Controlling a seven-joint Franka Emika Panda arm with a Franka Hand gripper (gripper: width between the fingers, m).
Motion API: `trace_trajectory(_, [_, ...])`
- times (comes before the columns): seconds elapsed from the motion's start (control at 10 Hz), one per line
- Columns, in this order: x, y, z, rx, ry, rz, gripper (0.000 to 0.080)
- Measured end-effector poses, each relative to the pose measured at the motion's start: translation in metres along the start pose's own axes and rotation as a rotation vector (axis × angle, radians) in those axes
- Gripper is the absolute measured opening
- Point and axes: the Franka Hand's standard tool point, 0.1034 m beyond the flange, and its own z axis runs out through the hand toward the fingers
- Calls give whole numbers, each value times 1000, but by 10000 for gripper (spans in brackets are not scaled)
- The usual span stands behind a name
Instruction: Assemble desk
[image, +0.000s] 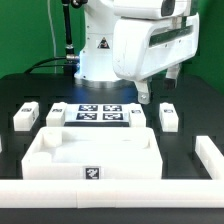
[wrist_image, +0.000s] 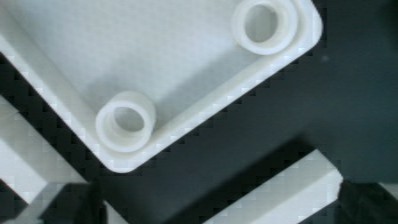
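The desk top (image: 95, 148) is a large white tray with a raised rim and a tag on its front wall, lying in the middle of the table. Four white block legs stand behind it: two at the exterior view's left (image: 27, 115) (image: 57, 115) and two at the right (image: 137, 117) (image: 168, 116). My gripper (image: 146, 96) hangs above the rail piece at the right, apart from it. In the wrist view a corner of the desk top (wrist_image: 169, 60) shows two round sockets (wrist_image: 267, 25) (wrist_image: 125, 115). The gripper (wrist_image: 214, 208) is open and empty, with blurred dark fingers (wrist_image: 63, 205) at the frame's edges.
The marker board (image: 98, 111) lies flat between the legs, behind the desk top. A low white rail (image: 110, 190) runs along the table's front, with another piece at the right (image: 208, 150). A white strip (wrist_image: 267, 190) crosses the black table in the wrist view.
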Motion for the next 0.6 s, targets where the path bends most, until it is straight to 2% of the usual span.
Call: trace_trajectory(0.6, [0, 0, 0, 0, 0, -4, 650])
